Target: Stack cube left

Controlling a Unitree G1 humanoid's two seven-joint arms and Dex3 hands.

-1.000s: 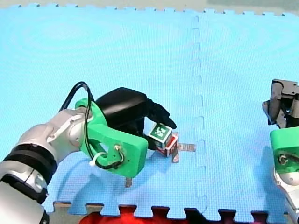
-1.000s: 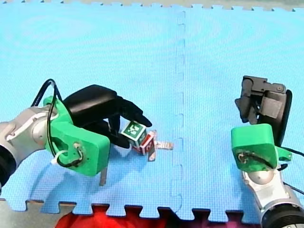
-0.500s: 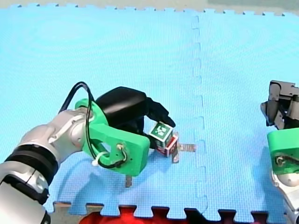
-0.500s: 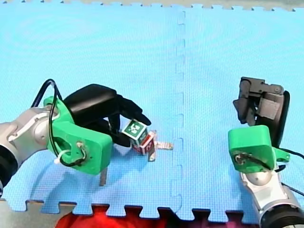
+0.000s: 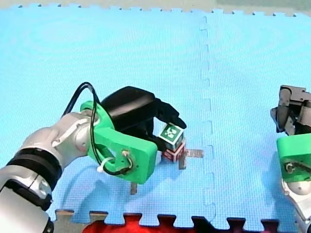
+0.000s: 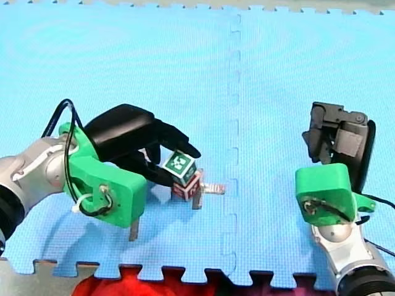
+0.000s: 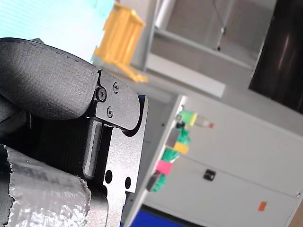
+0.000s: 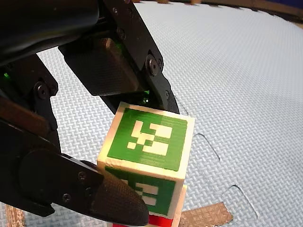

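Farther in, the right hand (image 6: 338, 139) is at the right side of the blue mat (image 5: 146, 48) and holds nothing. Nearer you, left of centre, your left hand (image 5: 132, 109) has its fingers (image 8: 106, 201) pinched on the green cube (image 5: 171, 133), which sits on the red cube (image 5: 174, 152) beside a tape mark (image 5: 194, 153).

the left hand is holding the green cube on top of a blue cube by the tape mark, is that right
Not quite: underneath is a red cube, not a blue one. The second head view shows the left hand holding the green cube on top of it by the tape mark. The right hand is off to the right, holding nothing.
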